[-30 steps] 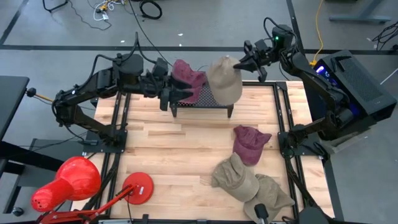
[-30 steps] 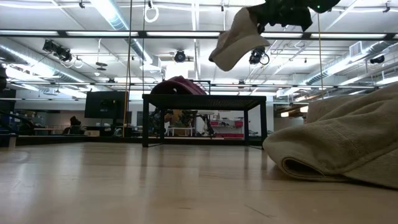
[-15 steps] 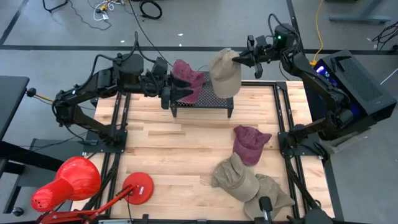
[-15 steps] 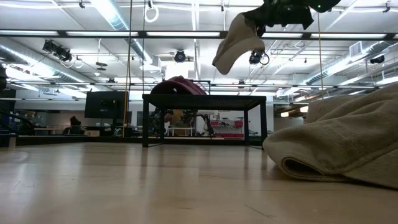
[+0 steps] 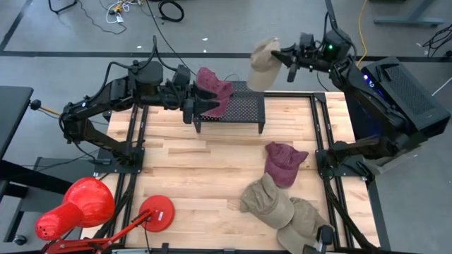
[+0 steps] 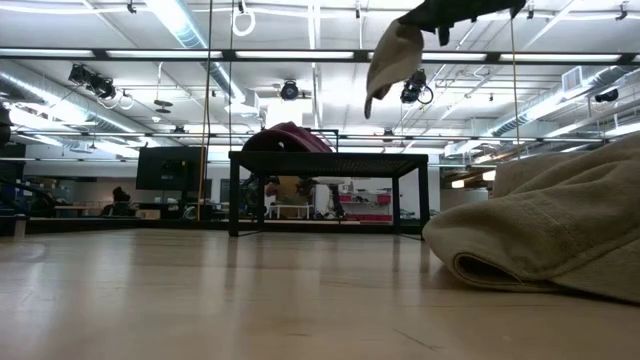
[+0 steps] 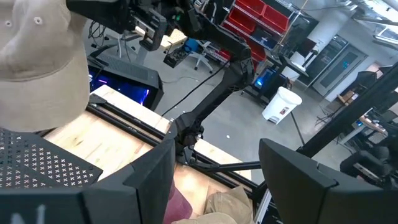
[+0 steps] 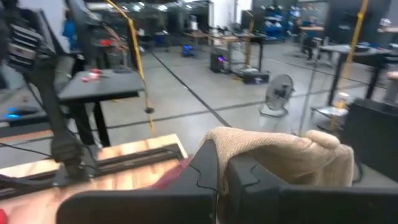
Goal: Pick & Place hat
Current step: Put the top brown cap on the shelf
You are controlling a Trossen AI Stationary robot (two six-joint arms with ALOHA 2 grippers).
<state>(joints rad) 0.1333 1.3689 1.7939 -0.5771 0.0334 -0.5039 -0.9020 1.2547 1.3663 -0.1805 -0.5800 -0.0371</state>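
A wooden table fills the middle of the overhead view, with a dark robot arm reaching in from each side. At the top center of the table stands a small black rack with a perforated top. The right arm stretches up toward the upper right of the frame, and the right gripper is clamped tight on a tan hat, which hangs in the air just above and beyond the rack's far edge, clear of the rack top. In the table-level view the same tan hat dangles near the top of the picture, well above the rack. The left arm comes in from the upper left, and the left gripper rests with its fingers partly open at the rack's left end, beside a maroon hat lying on the rack; it holds nothing. Lower down the table lie another maroon hat at center right and two more tan hats near the bottom edge. The step in hand looks like the carry: the hat is lifted but not yet set down. The next move probably calls for bringing it over its resting place, lowering it, and only then releasing the grip.
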